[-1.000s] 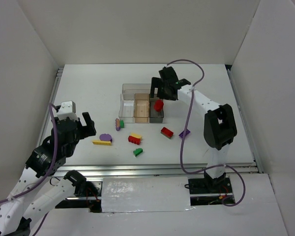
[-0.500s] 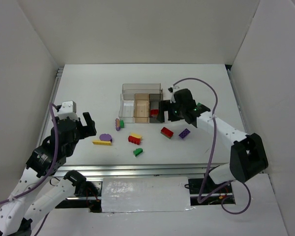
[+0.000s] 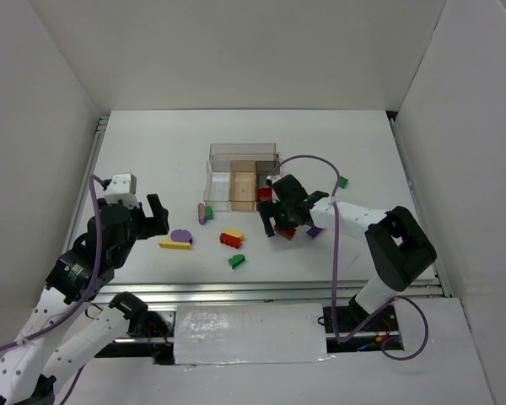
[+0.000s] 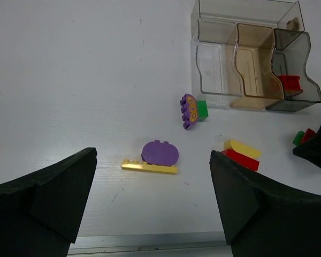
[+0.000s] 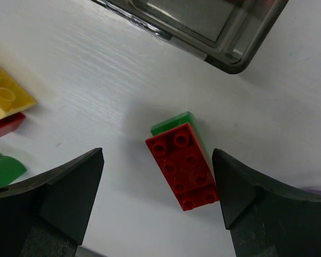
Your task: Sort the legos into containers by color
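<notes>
A white worktop [image 3: 152, 152] carries a cluster of see-through bins [image 3: 240, 153] near its centre: a wide clear one at the back and, in front of it, three narrow ones side by side, clear, tan and dark grey. The left tool [image 4: 152, 155] hangs over the near left of the worktop, jaws spread wide with nothing between them. The right tool [image 5: 156, 160], just in front of the dark grey bin, is likewise parted, its fingers standing either side of a red brick [image 5: 183, 166] without touching it. A green piece [image 5: 174, 122] lies underneath that brick. One red lego [image 4: 289, 83] sits inside the dark grey bin. The rest lie loose in front of the bins. A purple oval [image 4: 159, 152] touches a yellow plate [image 4: 150, 167], and a purple flower piece [image 4: 189, 111] lies beside a green brick [image 4: 201, 110] at the clear bin's front. A yellow wedge [image 4: 242, 148] rests against a red piece [image 4: 239, 159], and a green wedge [image 3: 236, 261] lies closest to the near edge. A purple brick [image 3: 314, 231] sits by the right tool, and a green bit [image 3: 342, 180] lies apart on the right.
</notes>
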You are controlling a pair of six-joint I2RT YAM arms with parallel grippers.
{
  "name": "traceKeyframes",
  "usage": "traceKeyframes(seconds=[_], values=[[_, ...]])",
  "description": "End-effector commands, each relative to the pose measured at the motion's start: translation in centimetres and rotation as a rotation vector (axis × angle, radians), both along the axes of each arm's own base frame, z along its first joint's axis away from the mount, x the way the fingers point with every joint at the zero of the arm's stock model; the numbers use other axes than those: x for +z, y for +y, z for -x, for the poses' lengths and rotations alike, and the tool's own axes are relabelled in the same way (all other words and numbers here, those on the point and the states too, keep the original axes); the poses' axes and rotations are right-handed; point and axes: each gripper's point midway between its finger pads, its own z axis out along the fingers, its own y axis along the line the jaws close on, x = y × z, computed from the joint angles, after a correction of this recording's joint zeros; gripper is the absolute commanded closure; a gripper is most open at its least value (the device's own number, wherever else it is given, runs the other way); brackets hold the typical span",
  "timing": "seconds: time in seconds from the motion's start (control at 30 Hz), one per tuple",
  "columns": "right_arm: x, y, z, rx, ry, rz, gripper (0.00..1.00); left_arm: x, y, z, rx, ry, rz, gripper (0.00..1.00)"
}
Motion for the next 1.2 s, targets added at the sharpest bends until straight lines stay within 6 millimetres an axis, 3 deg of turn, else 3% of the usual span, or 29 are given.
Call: traceKeyframes(seconds=[0.0, 0.1, 0.23, 0.3, 0.33, 0.37, 0.4, 0.47, 0.53, 0.63, 0.77, 0.87, 0.9, 0.93, 1.0, 1.03, 1.07, 1.1, 1.13, 1.17], values=[[0.4, -0.4, -1.7, -0.044, -0.055, 0.082, 0.11, 0.8, -0.8, -0.5, -0.043, -0.040, 0.009, 0.01], [0.2, -0.6, -1.5, -0.057, -0.047, 0.096, 0.14, 0.8, -1.1, -0.6, -0.056, -0.037, 0.013, 0.01], [0.6, -0.4, -1.4, -0.062, -0.065, 0.092, 0.42, 0.8, -1.1, -0.6, -0.061, -0.038, 0.014, 0.00], [1.1, -0.2, -1.4, -0.071, -0.080, 0.091, 0.50, 0.7, -1.1, -0.6, -0.059, -0.036, 0.013, 0.00], [1.4, -0.1, -1.4, -0.072, -0.082, 0.090, 0.80, 0.8, -1.1, -0.6, -0.059, -0.039, 0.015, 0.01], [1.6, -0.1, -1.4, -0.083, -0.084, 0.091, 0.98, 0.6, -1.1, -0.6, -0.059, -0.033, 0.012, 0.01], [1.6, -0.4, -1.5, -0.105, -0.089, 0.100, 1.00, 0.6, -1.1, -0.6, -0.060, -0.033, 0.010, 0.00], [1.4, -0.5, -1.4, -0.106, -0.077, 0.110, 0.94, 0.7, -1.1, -0.6, -0.060, -0.035, 0.013, 0.00], [1.5, -0.3, -1.1, -0.099, -0.052, 0.110, 0.97, 0.6, -1.1, -0.6, -0.059, -0.033, 0.012, 0.00], [2.9, 1.7, 0.7, -0.037, -0.014, 0.019, 1.00, 0.9, -1.1, -0.5, -0.060, -0.037, 0.014, 0.01], [9.9, 4.5, 3.1, 0.028, -0.076, -0.257, 1.00, 2.1, -2.4, -0.1, -0.130, -0.057, 0.064, 0.01], [16.0, 6.9, 4.8, 0.103, -0.121, -0.515, 1.00, 4.0, -6.9, 0.7, -0.354, -0.073, 0.191, 0.01], [18.4, 8.1, 5.1, 0.157, -0.160, -0.609, 1.00, 5.4, -10.0, 1.7, -0.523, -0.091, 0.273, 0.00], [21.2, 9.1, 7.1, 0.245, -0.142, -0.735, 1.00, 5.9, -12.0, 2.1, -0.618, -0.081, 0.327, 0.00], [25.0, 10.2, 8.5, 0.349, -0.200, -0.887, 1.00, 6.6, -15.1, 3.6, -0.804, -0.078, 0.435, 0.01], [27.7, 10.5, 9.6, 0.404, -0.231, -0.990, 1.00, 7.9, -16.8, 4.6, -0.936, -0.124, 0.487, 0.01], [28.1, 10.4, 10.3, 0.422, -0.204, -1.011, 1.00, 9.1, -17.2, 5.1, -0.977, -0.156, 0.517, 0.01], [29.6, 10.6, 10.8, 0.471, -0.238, -1.063, 1.00, 9.0, -17.7, 5.4, -1.003, -0.153, 0.553, 0.01], [30.4, 10.8, 12.0, 0.533, -0.220, -1.100, 1.00, 10.6, -18.0, 5.9, -1.061, -0.224, 0.567, 0.01], [31.2, 10.9, 12.8, 0.557, -0.188, -1.143, 1.00, 10.5, -18.1, 6.1, -1.075, -0.232, 0.580, 0.00]])
